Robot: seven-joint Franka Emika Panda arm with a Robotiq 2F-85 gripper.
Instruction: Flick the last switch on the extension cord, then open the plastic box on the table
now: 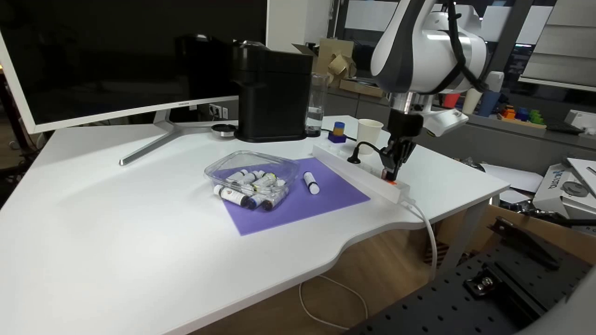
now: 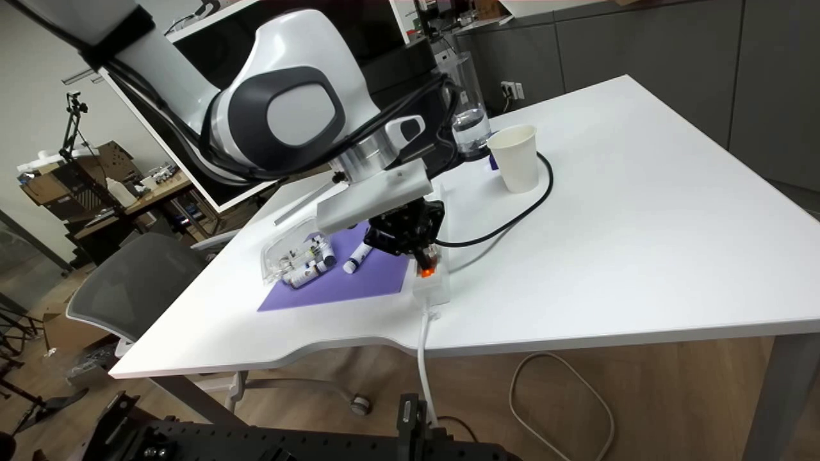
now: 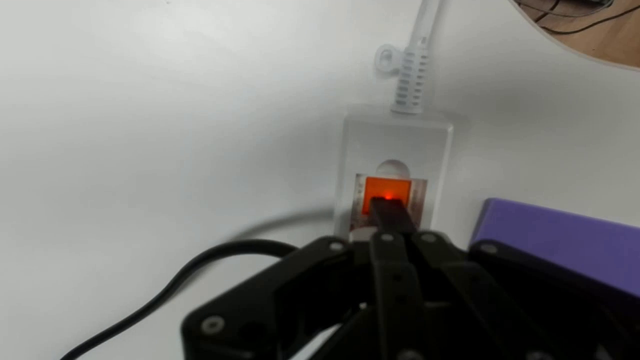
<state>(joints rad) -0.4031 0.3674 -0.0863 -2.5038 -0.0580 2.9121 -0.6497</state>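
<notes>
The white extension cord (image 1: 363,176) lies along the table (image 1: 116,232), its thick cable running over the curved edge. Its end switch (image 3: 387,186) glows orange-red in the wrist view. My gripper (image 3: 390,201) points down with its fingers together and empty, the dark tips covering part of that switch. Both exterior views also place the gripper (image 2: 425,264) at this end of the strip; how hard it presses I cannot tell. The clear plastic box (image 1: 215,173), with several white tubes showing through, sits partly on a purple sheet, away from the gripper. Whether its lid is fastened cannot be made out.
A loose white tube (image 1: 311,183) lies on the purple sheet (image 1: 293,209) beside the strip. A black plug (image 1: 355,156) with its cable stands in the strip. Behind are a paper cup (image 2: 516,160), a glass vessel (image 1: 315,109), a tall black machine (image 1: 274,93) and a monitor (image 1: 130,60).
</notes>
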